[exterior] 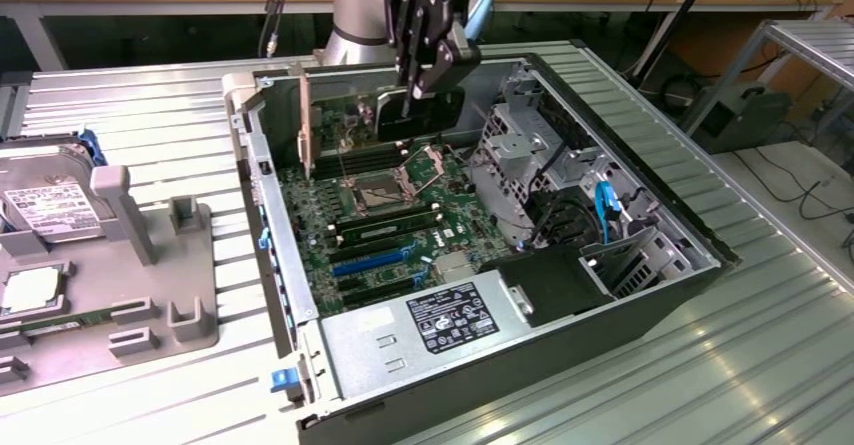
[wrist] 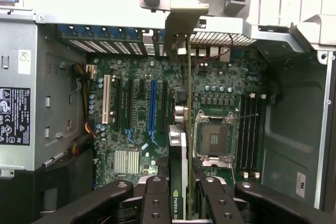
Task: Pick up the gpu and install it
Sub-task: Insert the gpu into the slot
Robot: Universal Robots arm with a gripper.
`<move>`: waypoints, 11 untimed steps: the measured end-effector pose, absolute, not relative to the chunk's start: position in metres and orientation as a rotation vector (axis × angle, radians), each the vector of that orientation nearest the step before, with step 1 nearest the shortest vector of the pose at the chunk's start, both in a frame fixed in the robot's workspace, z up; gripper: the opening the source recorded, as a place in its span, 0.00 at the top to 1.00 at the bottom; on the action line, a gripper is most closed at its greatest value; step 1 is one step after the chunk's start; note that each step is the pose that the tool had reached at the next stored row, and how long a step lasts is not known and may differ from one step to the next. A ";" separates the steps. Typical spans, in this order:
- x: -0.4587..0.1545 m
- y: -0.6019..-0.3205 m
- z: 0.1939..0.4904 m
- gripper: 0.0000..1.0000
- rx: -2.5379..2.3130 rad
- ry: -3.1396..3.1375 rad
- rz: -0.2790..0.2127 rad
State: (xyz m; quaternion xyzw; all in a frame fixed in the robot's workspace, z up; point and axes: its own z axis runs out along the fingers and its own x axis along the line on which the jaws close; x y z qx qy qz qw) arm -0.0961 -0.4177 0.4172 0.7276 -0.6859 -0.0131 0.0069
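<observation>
Evidently the gpu (exterior: 420, 115) is clamped between the jaws of the gripper (exterior: 424, 83), which are closed on its two flat faces near the end away from the bracket (wrist: 184, 19). The card is held on edge, long side level, presumably so that its lower edge can meet a slot squarely. It is carried inside the open case (exterior: 694, 235), directly below the jaws and above the motherboard (exterior: 400, 215). From the exterior view it appears to hang clear of the board, so seating is judged not yet done.

In the wrist view the card is seen edge-on, running straight out from between the fingers (wrist: 155, 195) toward the rear wall of the case, where the bracket is brought close to the row of slot openings. To one side of the jaws lies the blue slot (wrist: 153, 106), to the other the CPU socket (wrist: 214, 140). Whether the card's edge is lined up exactly over a slot cannot be told, since the slot beneath is hidden by the card itself.
</observation>
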 end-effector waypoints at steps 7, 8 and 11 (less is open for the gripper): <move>-0.096 -0.418 0.416 0.73 2.276 -2.145 -0.041; -0.096 -0.418 0.416 0.73 2.276 -2.145 -0.041; -0.096 -0.418 0.414 0.73 2.276 -2.145 -0.041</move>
